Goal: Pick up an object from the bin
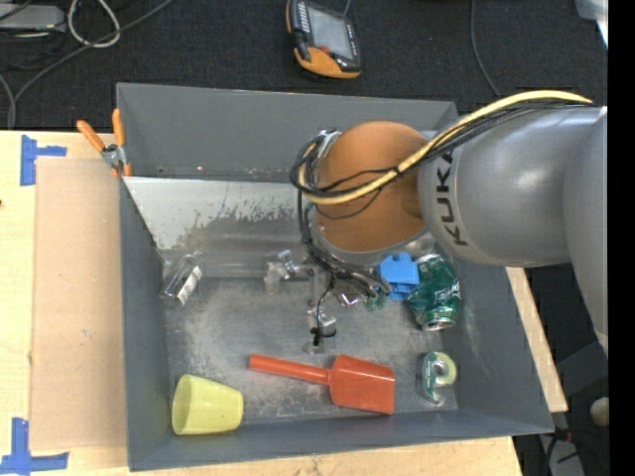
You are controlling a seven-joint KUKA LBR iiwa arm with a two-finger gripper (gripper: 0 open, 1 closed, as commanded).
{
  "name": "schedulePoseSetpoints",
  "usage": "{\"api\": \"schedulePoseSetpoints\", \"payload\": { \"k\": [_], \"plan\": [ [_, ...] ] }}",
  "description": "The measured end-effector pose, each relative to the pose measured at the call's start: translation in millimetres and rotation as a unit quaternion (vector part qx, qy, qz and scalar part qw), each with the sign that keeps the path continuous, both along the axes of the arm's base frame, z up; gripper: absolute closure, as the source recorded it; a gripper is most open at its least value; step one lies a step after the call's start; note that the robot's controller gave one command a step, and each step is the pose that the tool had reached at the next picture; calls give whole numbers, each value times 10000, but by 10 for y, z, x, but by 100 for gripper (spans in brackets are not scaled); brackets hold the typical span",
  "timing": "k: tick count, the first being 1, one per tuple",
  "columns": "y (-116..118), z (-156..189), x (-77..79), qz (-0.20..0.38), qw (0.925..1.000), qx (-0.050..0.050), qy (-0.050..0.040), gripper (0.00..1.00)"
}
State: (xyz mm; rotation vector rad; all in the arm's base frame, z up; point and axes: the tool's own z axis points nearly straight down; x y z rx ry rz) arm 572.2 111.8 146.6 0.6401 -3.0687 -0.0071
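Hand (319,327): centre frame, over grey metal bin (228,320); opening cannot be told.
Nearest: orange plastic scoop (332,377), just below.
Technique: best straddle its slim handle squarely.

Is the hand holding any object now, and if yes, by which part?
It cannot be told. The hand hangs low over the middle of the bin, near the orange scoop, and no object shows clearly in it.
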Motion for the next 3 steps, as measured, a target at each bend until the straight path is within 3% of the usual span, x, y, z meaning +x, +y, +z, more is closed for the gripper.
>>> {"api": "schedulePoseSetpoints", "payload": {
  "k": [1,2,3],
  "plan": [
    [-315,-781,-530,-1038,9946,-15,-20,0],
    [-207,-761,-475,-387,9992,9,-40,100],
    [-206,-761,-474,-388,9992,9,-40,100]
  ]
}}
